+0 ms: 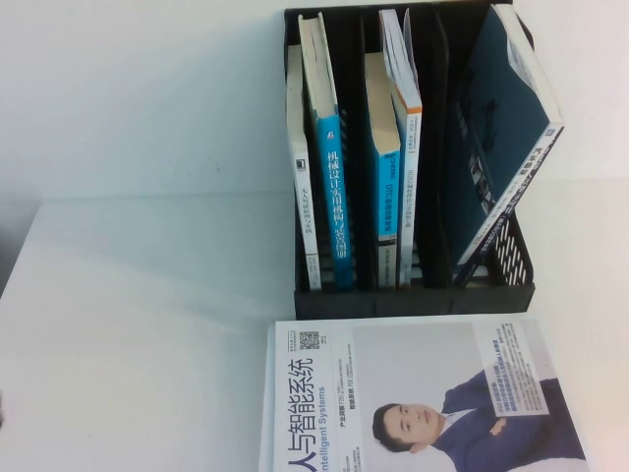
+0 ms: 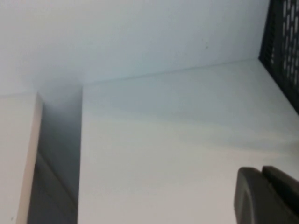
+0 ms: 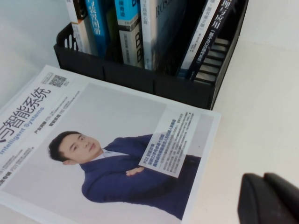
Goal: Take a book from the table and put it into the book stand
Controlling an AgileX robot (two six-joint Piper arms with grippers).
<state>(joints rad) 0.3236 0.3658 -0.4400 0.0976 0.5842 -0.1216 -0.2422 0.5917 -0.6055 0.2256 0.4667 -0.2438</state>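
The book [image 1: 506, 118], showing its teal-blue back cover, stands leaning in the rightmost slot of the black book stand [image 1: 413, 300]. It also shows in the right wrist view [image 3: 212, 28], at the end of the stand [image 3: 140, 77]. My left gripper [image 2: 261, 170] is shut and empty over bare table, left of the stand's mesh side [image 2: 282, 42]. My right gripper [image 3: 264, 177] is shut and empty over the table, beside the near right corner of the flat white book. Neither gripper shows in the high view.
A white book picturing a man in a blue suit [image 1: 423, 398] lies flat in front of the stand and also shows in the right wrist view [image 3: 107, 154]. Several blue and white books [image 1: 329, 147] fill the stand's left slots. The table's left edge [image 2: 79, 158] drops off.
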